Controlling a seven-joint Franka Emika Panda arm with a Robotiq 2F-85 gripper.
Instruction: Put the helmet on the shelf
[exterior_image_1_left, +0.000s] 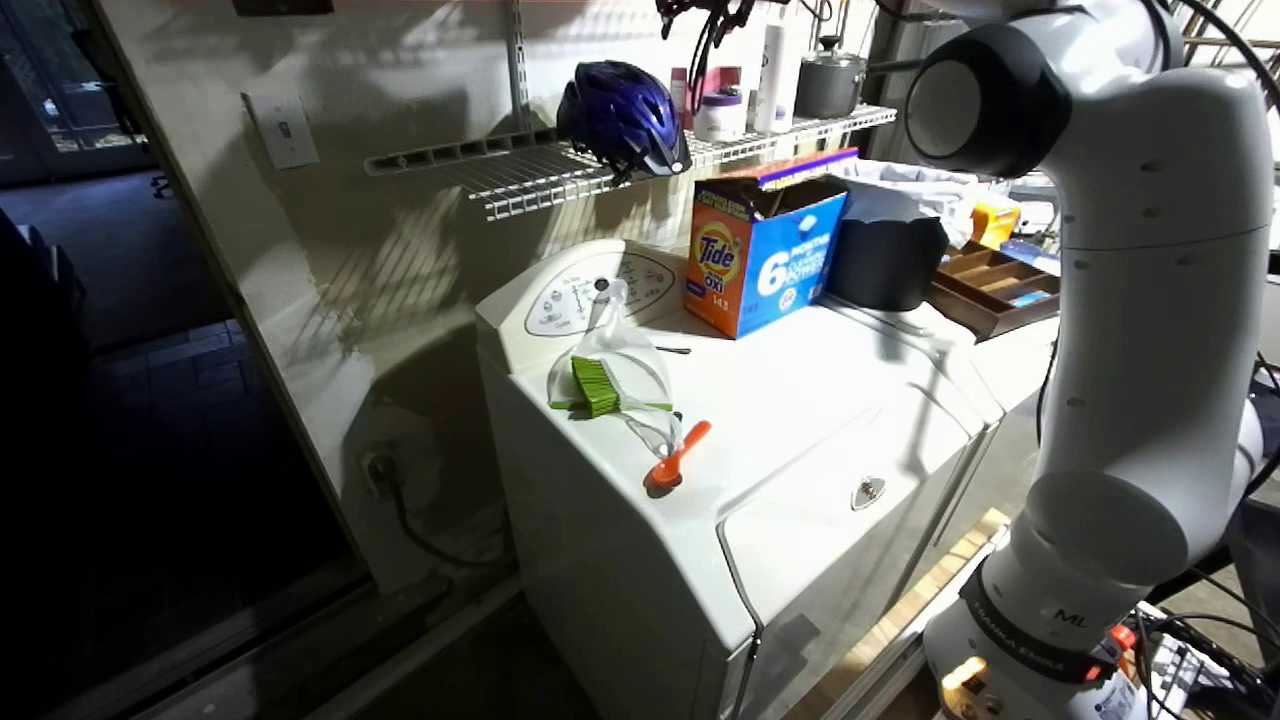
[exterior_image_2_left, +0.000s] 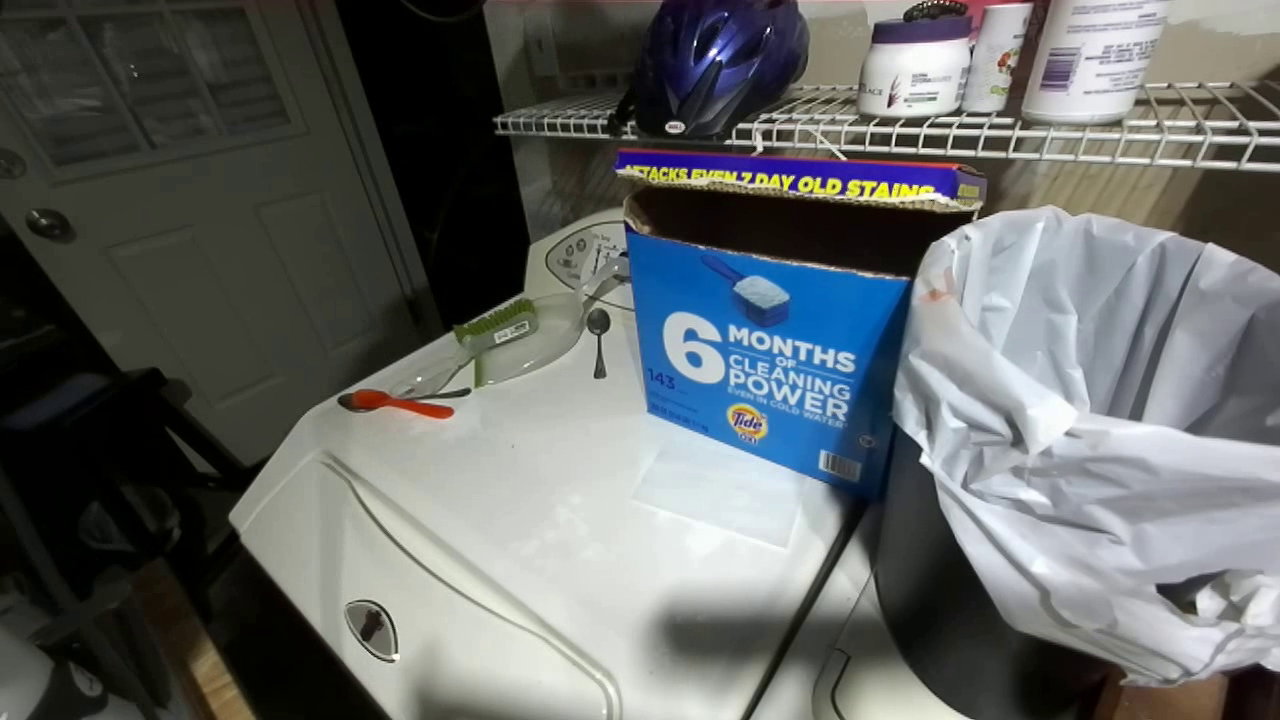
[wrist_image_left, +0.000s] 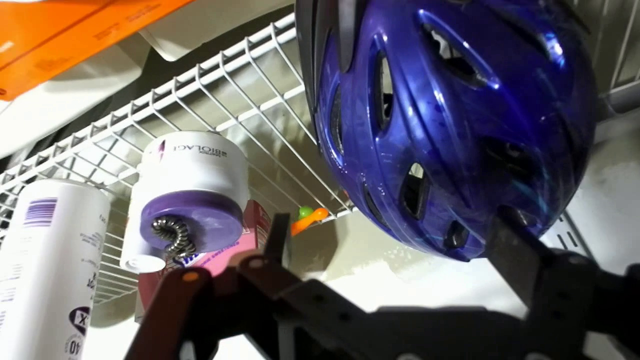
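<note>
The glossy blue helmet sits on the white wire shelf, its dark visor reaching the front edge. In another exterior view the helmet rests on the wire shelf, to the left of the bottles. My gripper is above and to one side of the helmet, apart from it, at the top edge of an exterior view. Seen from the wrist, the gripper has its jaws wide open with nothing held between them. The helmet lies beyond the fingers, one finger overlapping its edge in the picture.
Beside the helmet on the shelf stand a purple-lidded jar and a tall white bottle. A pot is farther along. Below are a Tide box, a lined bin, a dustpan with green brush and an orange spoon.
</note>
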